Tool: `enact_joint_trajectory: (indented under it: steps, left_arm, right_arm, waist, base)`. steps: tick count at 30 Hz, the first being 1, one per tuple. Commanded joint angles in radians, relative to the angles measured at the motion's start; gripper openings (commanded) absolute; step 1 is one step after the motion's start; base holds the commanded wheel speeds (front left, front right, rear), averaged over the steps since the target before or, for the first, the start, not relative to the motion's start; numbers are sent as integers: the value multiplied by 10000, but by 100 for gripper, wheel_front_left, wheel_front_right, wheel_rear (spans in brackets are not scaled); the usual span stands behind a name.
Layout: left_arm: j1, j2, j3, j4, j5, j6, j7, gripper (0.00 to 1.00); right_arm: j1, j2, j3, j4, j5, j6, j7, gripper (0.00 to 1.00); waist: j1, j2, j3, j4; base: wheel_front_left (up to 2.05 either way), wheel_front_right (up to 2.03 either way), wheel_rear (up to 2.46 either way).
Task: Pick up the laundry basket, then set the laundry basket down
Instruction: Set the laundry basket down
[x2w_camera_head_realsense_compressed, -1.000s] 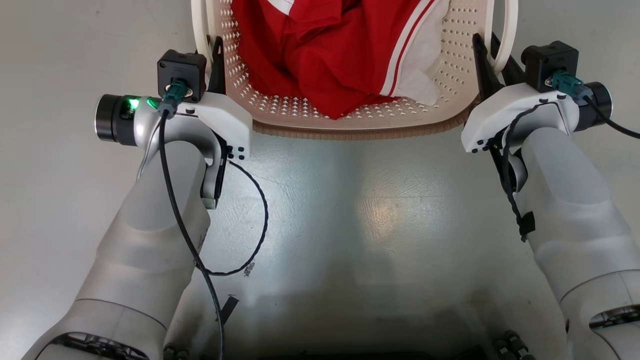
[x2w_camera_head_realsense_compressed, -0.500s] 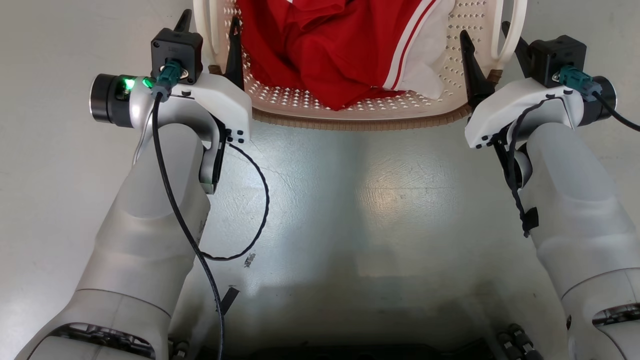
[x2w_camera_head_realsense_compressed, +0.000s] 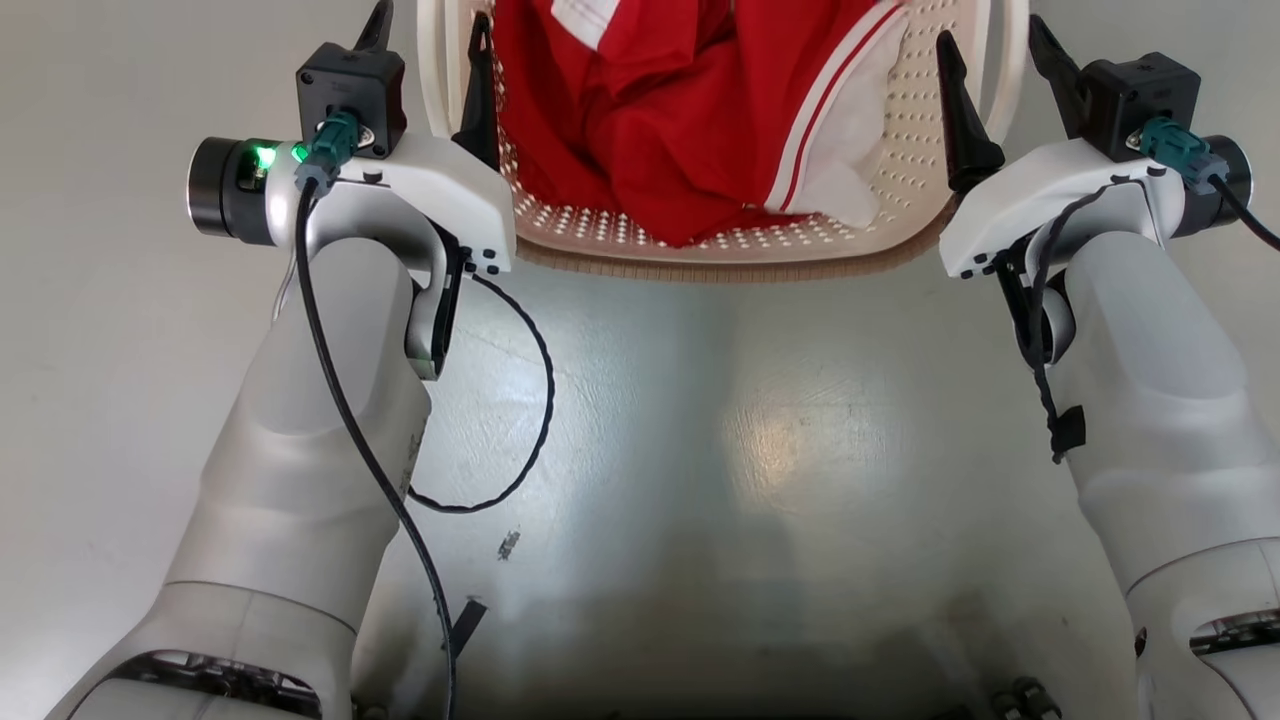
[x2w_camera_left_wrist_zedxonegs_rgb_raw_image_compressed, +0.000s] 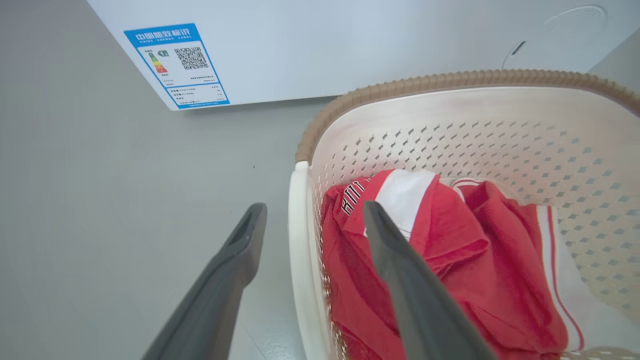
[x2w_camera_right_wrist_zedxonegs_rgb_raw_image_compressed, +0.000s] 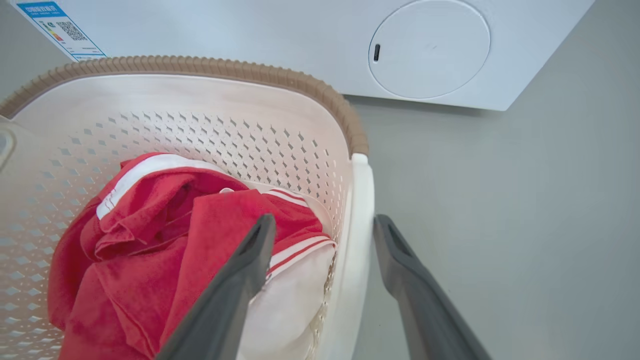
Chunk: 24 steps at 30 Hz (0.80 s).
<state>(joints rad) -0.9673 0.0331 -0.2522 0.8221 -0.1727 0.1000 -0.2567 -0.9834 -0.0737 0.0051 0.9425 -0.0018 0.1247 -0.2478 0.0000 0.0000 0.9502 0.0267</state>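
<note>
The cream perforated laundry basket with brown rim trim stands on the grey floor at the top middle of the head view, holding a red and white garment. My left gripper is open, one finger outside and one inside the basket's left white loop handle. My right gripper is open in the same way astride the right handle. In the wrist views the left gripper and the right gripper show clear gaps to the handles. Basket and basket wall show well.
A big white washing machine stands just beyond the basket, with a blue energy label and a round cover. Bare grey floor lies between my arms and on both sides of the basket.
Both grippers' fingers have spread apart from the basket's handles, from nearly closed a second ago to wide open now. The basket sits slightly differently in the head view.
</note>
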Motion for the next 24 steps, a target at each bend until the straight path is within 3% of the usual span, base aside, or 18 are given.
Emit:
enact_joint_trajectory:
  steps: [1, 16, 24]
  left_arm:
    - [513, 224, 266, -210, 128, -87, -51, 100]
    - [1892, 175, 999, -966, -467, -681, -51, 100]
    - [3429, 173, 1173, -1504, -517, -907, -51, 100]
  right_arm:
    - [563, 235, 133, -290, -111, 60, -139, 100]
    - [1686, 235, 320, -1286, 174, 60, -139, 100]
    - [2926, 235, 329, -1705, 255, 60, -139, 100]
  waist:
    - [0, 0, -375, 11]
    - [0, 0, -3298, 89]
    - [0, 0, -5440, 148]
  base:
    - [0, 0, 0]
    - [0, 0, 0]
    - [0, 0, 0]
